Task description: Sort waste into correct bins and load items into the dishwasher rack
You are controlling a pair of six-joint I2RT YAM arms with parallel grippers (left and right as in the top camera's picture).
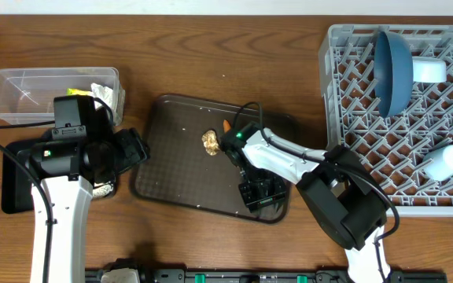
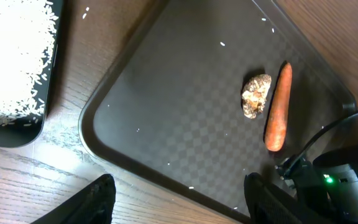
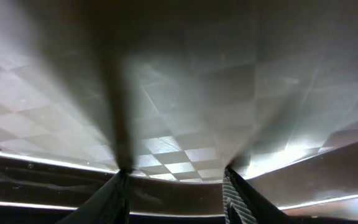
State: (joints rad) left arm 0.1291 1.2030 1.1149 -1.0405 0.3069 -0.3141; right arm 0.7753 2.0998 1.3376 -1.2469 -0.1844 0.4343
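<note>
On the brown serving tray (image 1: 171,169) lie a brownish food scrap (image 1: 210,141) and an orange carrot (image 1: 226,125), the carrot half hidden by my right arm. The left wrist view shows the scrap (image 2: 256,95) and the carrot (image 2: 276,109) side by side. My right gripper (image 1: 259,193) points down at the tray's front right corner, open; its fingertips (image 3: 118,180) rest on the checkered floor with nothing between them. My left gripper (image 2: 179,205) hangs open and empty over the tray's left rim. The black tray (image 2: 48,112) holds white rice (image 2: 14,56).
The clear tub (image 1: 22,82) at the back left holds a yellow-green wrapper (image 1: 81,91) and crumpled paper (image 1: 107,94). The grey rack (image 1: 352,118) on the right carries a dark blue bowl (image 1: 392,67), a light blue cup (image 1: 429,71) and a white cup (image 1: 447,163).
</note>
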